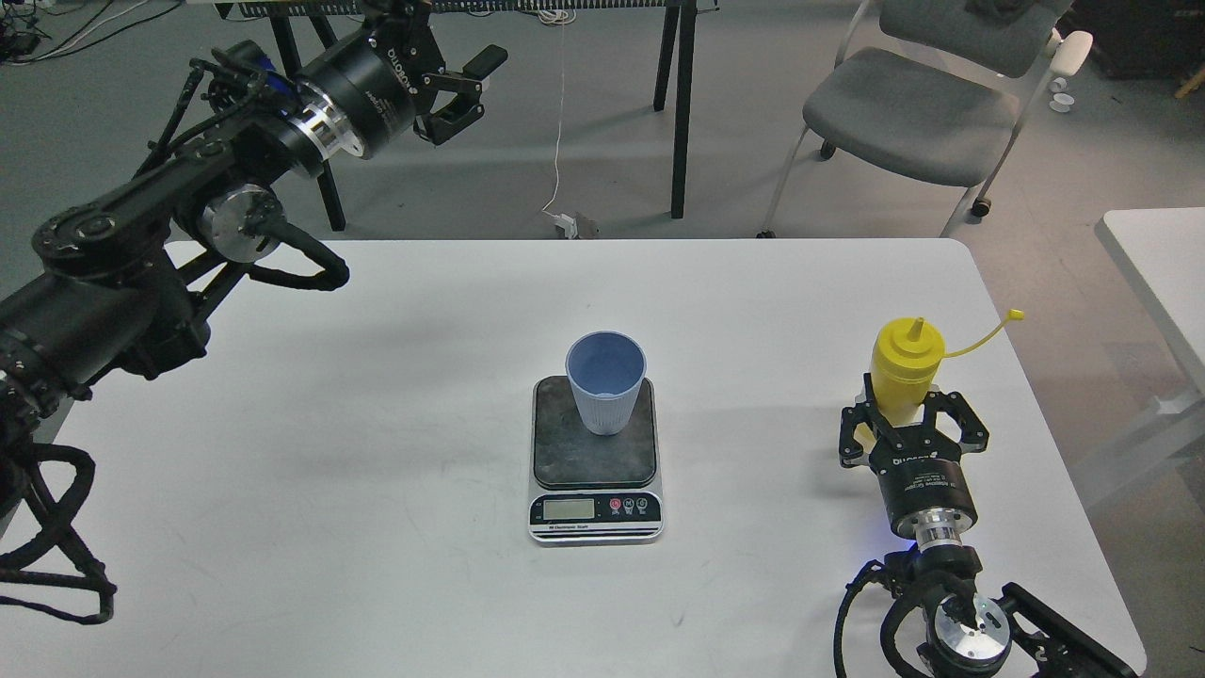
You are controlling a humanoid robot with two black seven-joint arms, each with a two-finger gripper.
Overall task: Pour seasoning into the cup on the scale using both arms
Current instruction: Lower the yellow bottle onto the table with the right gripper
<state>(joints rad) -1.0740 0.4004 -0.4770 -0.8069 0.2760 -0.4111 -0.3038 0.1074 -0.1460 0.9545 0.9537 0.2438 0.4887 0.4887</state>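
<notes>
The light blue ribbed cup [605, 381] stands upright on the dark platform of the scale [595, 461] at the middle of the white table. The yellow seasoning bottle [906, 363] is upright near the table's right edge, nozzle up, its cap strap [984, 339] sticking out to the right. My right gripper [906, 414] is shut on the bottle's lower body from the near side; the bottle's base is hidden behind it. My left gripper [468, 87] is open and empty, held high beyond the table's far left corner.
A grey chair [904, 113] and black table legs [680, 113] stand on the floor beyond the table. A second white table [1163, 273] is at the right. The white table's [377, 452] right edge lies close to the bottle.
</notes>
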